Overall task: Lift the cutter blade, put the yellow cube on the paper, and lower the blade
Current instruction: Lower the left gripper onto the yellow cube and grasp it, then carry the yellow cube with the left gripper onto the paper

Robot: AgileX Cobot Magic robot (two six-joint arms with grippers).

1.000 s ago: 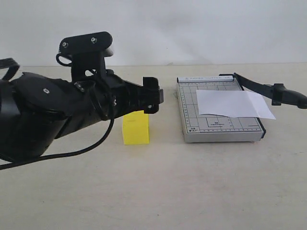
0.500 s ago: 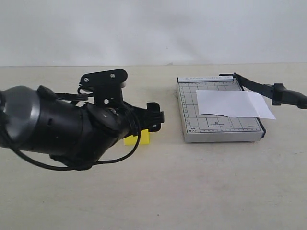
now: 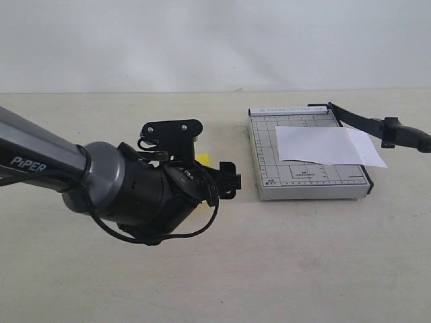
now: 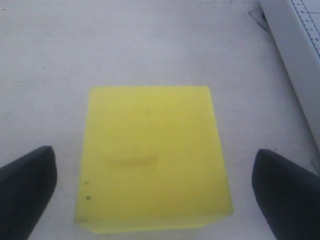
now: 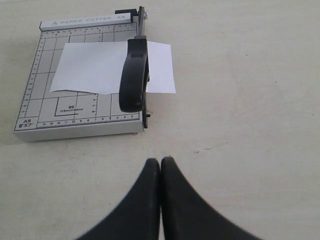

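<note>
A pale, matt desk [image 3: 303, 269] runs back to a white wall. Towards its right edge and nearer the far edge lies a flat grey gridded cutter base [image 3: 269, 171]. A smooth white rectangular paper [image 3: 323, 145] rests on it and overhangs the base's right side.

The cutter blade [image 3: 374, 125], a thin black lever with a thick rounded handle, is raised. It is hinged at the base's far right corner, and its long axis slopes up from there towards the desk's near edge.

Left of the cutter, well apart from it, the yellow cube [image 4: 152, 160] sits on the desk, plain-faced and sharp-edged. From outside, the black left arm hides all but a sliver of it.

The left gripper [image 4: 156, 187] is spread wide, one finger on each side of the cube without touching.

The right gripper [image 5: 160, 165] has its tips pressed together, holding nothing, over bare desk on the near side of the cutter.
</note>
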